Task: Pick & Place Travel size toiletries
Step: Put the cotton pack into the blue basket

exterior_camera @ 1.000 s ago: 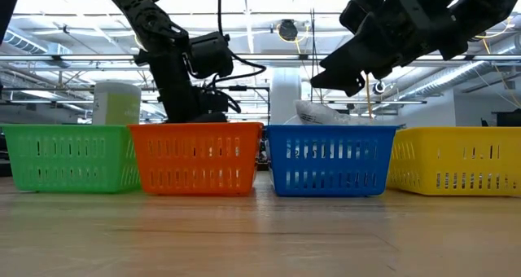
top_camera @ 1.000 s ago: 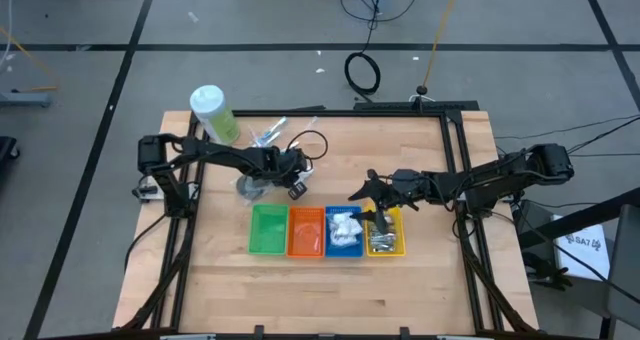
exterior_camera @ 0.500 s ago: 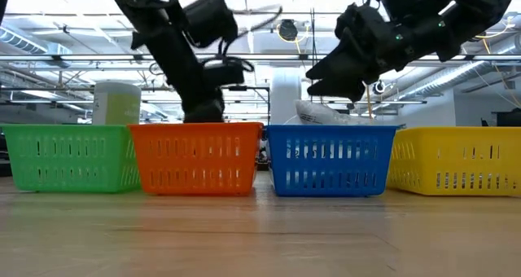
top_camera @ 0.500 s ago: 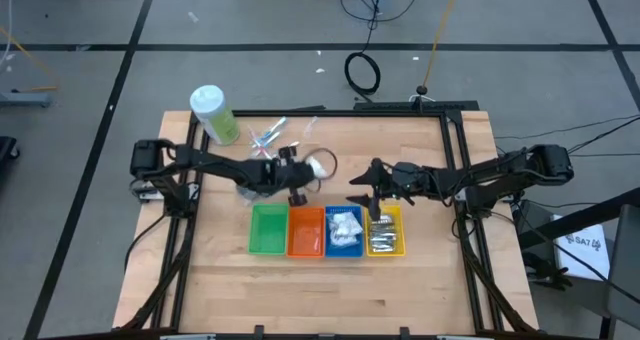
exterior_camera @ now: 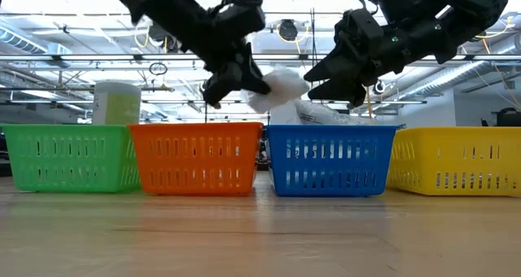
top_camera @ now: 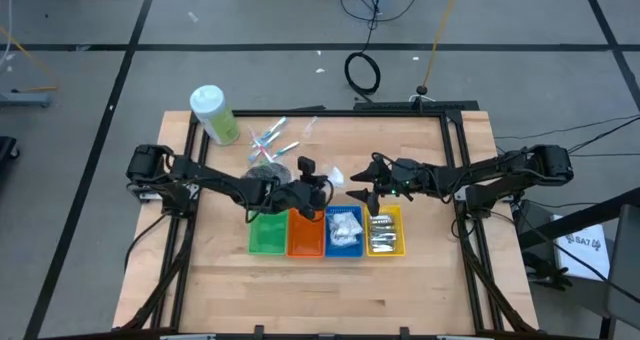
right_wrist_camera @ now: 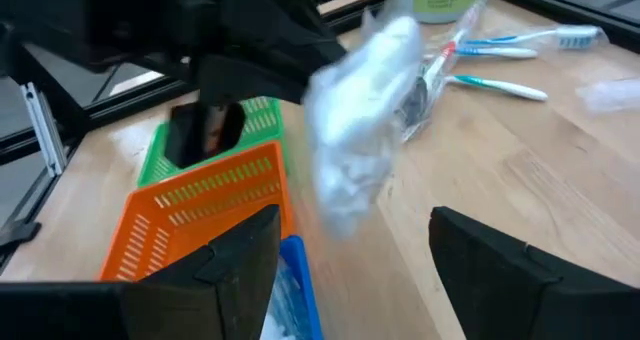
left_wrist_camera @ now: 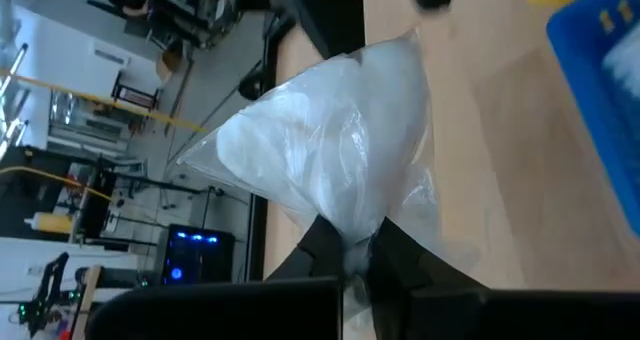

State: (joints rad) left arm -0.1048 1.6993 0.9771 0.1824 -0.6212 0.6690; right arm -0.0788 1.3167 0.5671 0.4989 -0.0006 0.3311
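Observation:
My left gripper (top_camera: 320, 184) is shut on a white packet (top_camera: 334, 176) and hangs above the far rims of the orange bin (top_camera: 305, 233) and blue bin (top_camera: 344, 232); the low view shows the packet (exterior_camera: 278, 88) above bin height. My right gripper (top_camera: 364, 185) is open and hovers just right of it, behind the blue and yellow bins, touching nothing. More white packets (top_camera: 345, 226) lie in the blue bin and silver-grey tubes (top_camera: 381, 240) in the yellow bin (top_camera: 398, 230). Thin blue-green-white sticks (top_camera: 270, 135) and a dark clear pouch (top_camera: 264, 157) lie on the table. My left gripper pinches the white packet between its two fingers (left_wrist_camera: 322, 238) at one gathered end (left_wrist_camera: 352, 232). The packet is lifted clear of the table and bins, and its puffed body (left_wrist_camera: 320, 145) sticks out beyond the fingertips toward the table's right.
A green bin (top_camera: 267, 230) stands left of the orange one, the four in a row. A large pale-green bottle (top_camera: 214, 116) lies near the far left corner. A small clear packet (top_camera: 308, 127) lies by the far edge. Bare wood (top_camera: 330, 295) stretches in front of the bins.
My left gripper has risen from low behind the orange bin and moved toward the table's right and slightly nearer, carrying the white packet up above bin height. My right gripper has stayed open and shifted a little toward the far edge.

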